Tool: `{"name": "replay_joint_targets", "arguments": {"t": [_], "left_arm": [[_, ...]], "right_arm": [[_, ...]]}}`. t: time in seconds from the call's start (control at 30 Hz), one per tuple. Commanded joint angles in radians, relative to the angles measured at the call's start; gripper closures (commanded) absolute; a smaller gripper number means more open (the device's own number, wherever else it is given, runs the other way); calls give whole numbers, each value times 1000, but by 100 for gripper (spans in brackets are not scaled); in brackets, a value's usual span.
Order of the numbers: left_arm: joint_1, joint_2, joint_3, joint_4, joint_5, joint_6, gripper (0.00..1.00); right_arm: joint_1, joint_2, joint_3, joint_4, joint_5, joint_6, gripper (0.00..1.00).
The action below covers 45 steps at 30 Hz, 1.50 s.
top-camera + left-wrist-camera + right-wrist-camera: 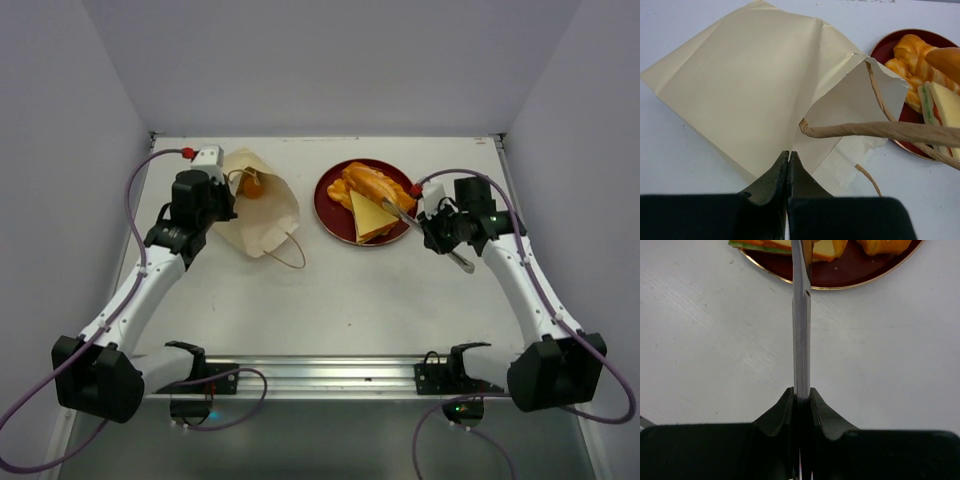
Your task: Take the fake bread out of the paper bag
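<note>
The left pincer is hovering with its fingers pressed together above the paper bag, which is lying flat on the counter with an orange bun showing at its far end. The right pincer is pinching a thin metal tool that is reaching over the red plate, where the long roll and sandwich slice are lying.
</note>
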<state>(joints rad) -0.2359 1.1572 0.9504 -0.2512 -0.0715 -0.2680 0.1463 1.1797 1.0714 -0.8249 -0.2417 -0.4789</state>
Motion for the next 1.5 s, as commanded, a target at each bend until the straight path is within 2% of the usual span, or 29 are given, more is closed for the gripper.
{"name": "replay_joint_targets", "arguments": {"t": [0.0, 0.17, 0.27, 0.3, 0.4, 0.53, 1.23, 1.47], "left_arm": [[9, -47, -15, 23, 12, 27, 100], [9, -76, -44, 18, 15, 33, 100], [9, -91, -56, 18, 21, 38, 100], [9, -96, -58, 18, 22, 39, 100], [9, -105, -65, 20, 32, 42, 100], [9, -105, -79, 24, 42, 44, 100], [9, -113, -79, 27, 67, 36, 100], [9, -117, -76, 23, 87, 38, 100]], "right_arm": [[-59, 78, 39, 139, -110, -18, 100], [-99, 222, 74, 155, -153, -46, 100], [-106, 261, 84, 155, -150, -59, 92], [-108, 265, 82, 155, -146, -61, 85], [-119, 267, 71, 167, -142, -53, 72], [-132, 255, 70, 175, -157, -40, 63], [-142, 159, 87, 139, -219, -17, 52], [-142, 126, 93, 116, -266, -23, 52]]}}
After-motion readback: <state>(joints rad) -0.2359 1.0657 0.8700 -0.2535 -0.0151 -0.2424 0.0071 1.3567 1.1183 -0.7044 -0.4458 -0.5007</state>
